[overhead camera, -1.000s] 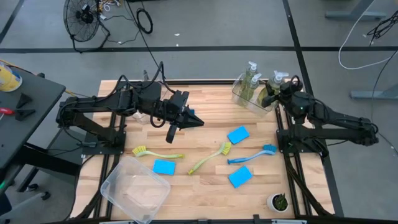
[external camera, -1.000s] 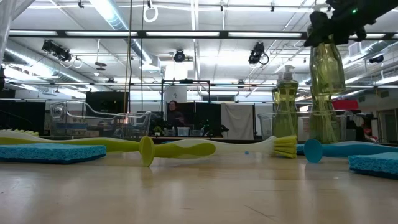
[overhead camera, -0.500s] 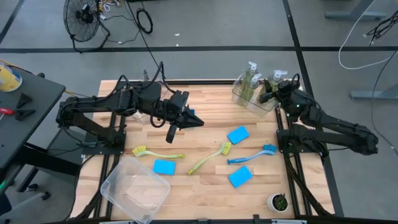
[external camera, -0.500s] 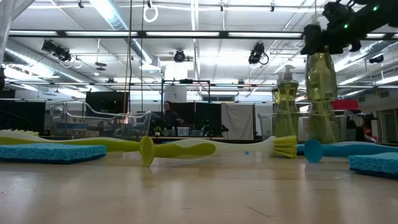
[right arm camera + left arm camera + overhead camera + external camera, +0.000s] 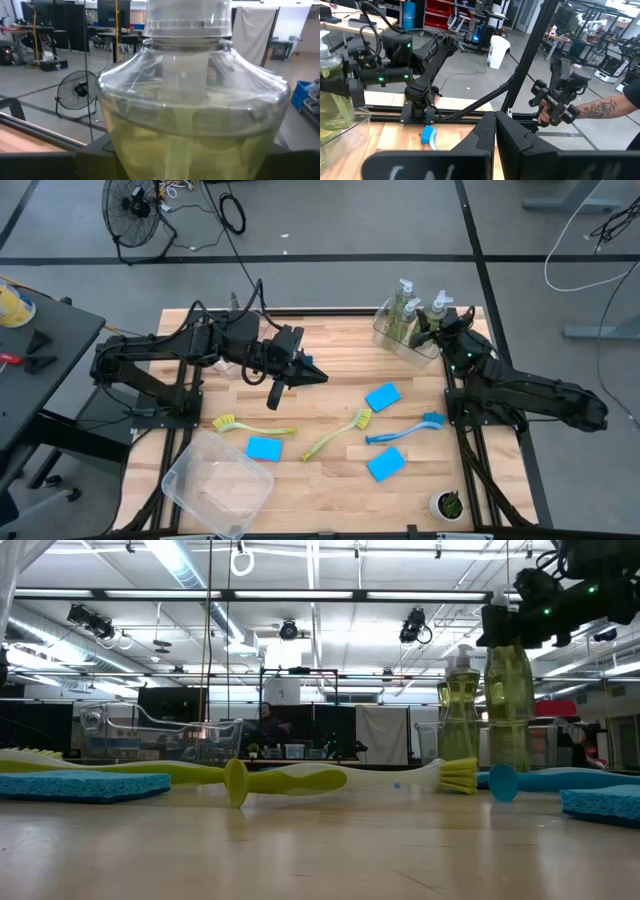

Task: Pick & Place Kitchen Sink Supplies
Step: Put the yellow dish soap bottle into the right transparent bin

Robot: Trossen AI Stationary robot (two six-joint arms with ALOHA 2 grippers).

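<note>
Soap bottle going into the far-right bin

Right gripper [image 5: 437, 326] is pinching a soap bottle [image 5: 509, 705] by its neck, keeping it upright over the clear bin [image 5: 396, 340] at the table's far right, beside two other bottles [image 5: 459, 705] standing inside. Left gripper [image 5: 318, 374], fingers pressed together and empty, is waiting above mid-table. Sponges [image 5: 382, 397] and brushes [image 5: 337, 434] are lying nearer, to be sorted.

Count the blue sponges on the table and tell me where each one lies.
4. One sponge lies beside the empty clear bin, one sponge mid-table right of centre, one sponge near the front edge. One more looks partly hidden under the left gripper.
</note>
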